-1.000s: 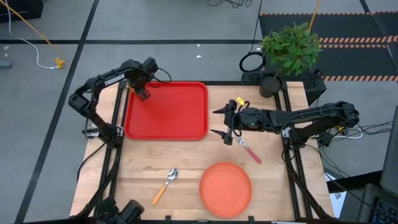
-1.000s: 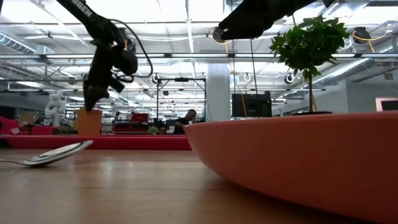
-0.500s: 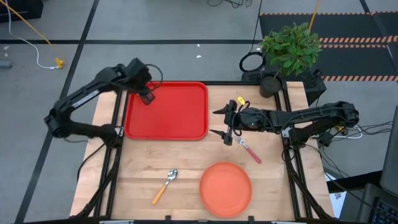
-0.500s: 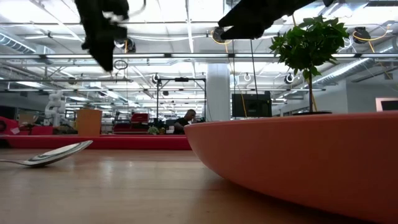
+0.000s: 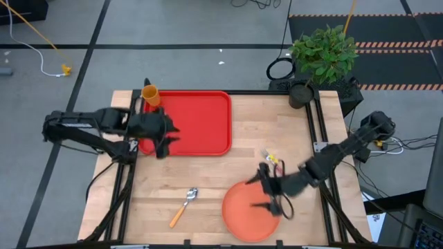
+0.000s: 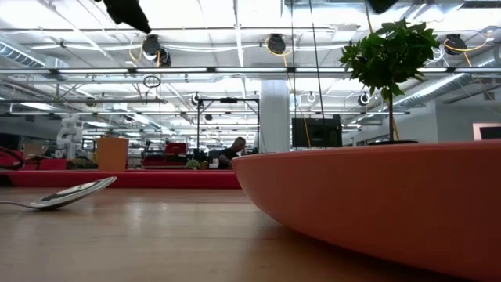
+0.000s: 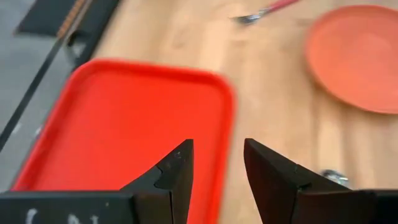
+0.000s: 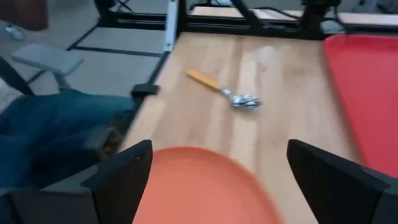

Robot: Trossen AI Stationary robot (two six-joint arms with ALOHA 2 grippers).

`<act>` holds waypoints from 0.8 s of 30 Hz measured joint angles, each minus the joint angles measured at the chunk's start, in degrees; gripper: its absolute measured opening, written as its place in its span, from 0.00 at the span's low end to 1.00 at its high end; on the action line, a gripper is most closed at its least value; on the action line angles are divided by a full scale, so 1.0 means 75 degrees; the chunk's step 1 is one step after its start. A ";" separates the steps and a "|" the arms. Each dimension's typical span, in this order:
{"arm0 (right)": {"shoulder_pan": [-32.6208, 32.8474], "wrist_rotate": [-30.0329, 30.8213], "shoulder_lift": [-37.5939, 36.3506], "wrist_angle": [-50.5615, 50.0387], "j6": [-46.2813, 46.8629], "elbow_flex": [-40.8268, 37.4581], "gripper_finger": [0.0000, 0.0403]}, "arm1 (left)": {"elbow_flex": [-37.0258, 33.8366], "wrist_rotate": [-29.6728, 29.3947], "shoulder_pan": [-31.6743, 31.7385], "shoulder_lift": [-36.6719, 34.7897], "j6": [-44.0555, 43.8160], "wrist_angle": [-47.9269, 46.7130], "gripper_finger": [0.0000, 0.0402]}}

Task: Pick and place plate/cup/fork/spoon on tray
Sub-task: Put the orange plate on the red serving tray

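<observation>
Glossy round plate [image 5: 250, 212] on grainy wooden table [image 5: 208, 180].

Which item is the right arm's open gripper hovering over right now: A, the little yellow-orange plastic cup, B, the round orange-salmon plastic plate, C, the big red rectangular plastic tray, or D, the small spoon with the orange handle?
B: in the high view the right gripper sits over the round orange-salmon plastic plate, and its wrist view shows the plate between its spread fingers.
</observation>
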 joint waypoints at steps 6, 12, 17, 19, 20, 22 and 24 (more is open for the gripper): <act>0.1165 0.0487 0.0474 -0.0081 0.0469 0.0224 0.87 | -0.1062 0.0000 -0.1490 0.0281 0.0282 0.2240 0.36; 0.1606 0.0416 0.1199 -0.0592 0.1178 0.0571 0.78 | -0.1697 0.0003 -0.2374 0.0802 0.0637 0.3759 0.36; 0.1847 -0.0077 0.1812 -0.1107 0.1586 0.0926 0.69 | -0.1707 -0.0007 -0.2654 0.1218 0.0505 0.3999 0.36; 0.1884 -0.0402 0.2002 -0.1156 0.1795 0.0970 0.66 | -0.1707 -0.0103 -0.2725 0.1341 0.0345 0.4066 0.36; 0.1884 -0.0561 0.2103 -0.1161 0.1901 0.0978 0.64 | -0.1707 -0.0198 -0.2767 0.1397 0.0254 0.4063 0.36; 0.1940 -0.0908 0.2273 -0.1172 0.2117 0.0978 0.61 | -0.1707 -0.0363 -0.2809 0.1522 0.0062 0.4088 0.36; 0.2016 -0.1145 0.2454 -0.1164 0.2237 0.0981 0.58 | -0.1707 -0.0474 -0.2840 0.1626 -0.0045 0.4152 0.36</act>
